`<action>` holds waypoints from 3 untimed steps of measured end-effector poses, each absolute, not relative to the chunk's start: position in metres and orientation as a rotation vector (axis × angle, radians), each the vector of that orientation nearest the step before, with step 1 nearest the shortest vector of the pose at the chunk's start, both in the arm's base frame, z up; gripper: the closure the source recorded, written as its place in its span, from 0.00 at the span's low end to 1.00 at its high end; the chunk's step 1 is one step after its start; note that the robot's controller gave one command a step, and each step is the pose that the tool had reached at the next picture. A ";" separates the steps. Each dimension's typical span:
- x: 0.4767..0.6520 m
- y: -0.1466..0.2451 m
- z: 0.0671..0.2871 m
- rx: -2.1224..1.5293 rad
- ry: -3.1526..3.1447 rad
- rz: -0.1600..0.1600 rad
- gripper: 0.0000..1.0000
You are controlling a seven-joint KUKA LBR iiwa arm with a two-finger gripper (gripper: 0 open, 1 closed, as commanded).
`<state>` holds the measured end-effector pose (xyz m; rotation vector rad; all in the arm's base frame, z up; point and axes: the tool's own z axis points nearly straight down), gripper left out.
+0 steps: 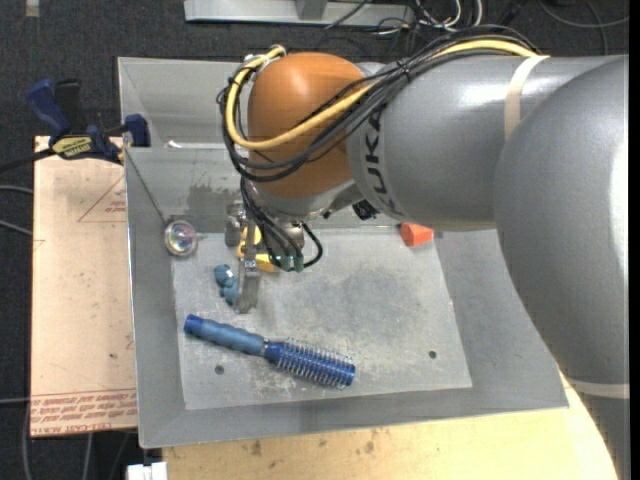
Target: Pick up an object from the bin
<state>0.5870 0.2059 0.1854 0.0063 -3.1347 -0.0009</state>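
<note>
- found the jaws low over the left rear part of the bin [400, 313], beneath the orange wrist cover [300, 118] and its cables.
- could not tell whether the jaws stood wide or narrow.
- observed one jaw tip just beside a small light-blue object [228, 283], touching it or nearly so.
- located that small light-blue object left of centre on the bin floor, between a shiny ball and a blue hairbrush.
- noted the shiny ball [181, 236] near the left wall, apart from the jaws.
- noted the blue hairbrush [270, 350] flat toward the front, handle left, bristle head right.
- noted an orange block [416, 233] by the rear wall, well apart to the right.
</note>
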 end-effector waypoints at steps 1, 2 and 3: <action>0.524 0.202 0.072 0.348 -3.114 0.002 0.00; 0.526 0.203 0.076 0.346 -3.121 -0.002 1.00; 0.524 0.209 0.206 0.390 -3.127 -0.004 1.00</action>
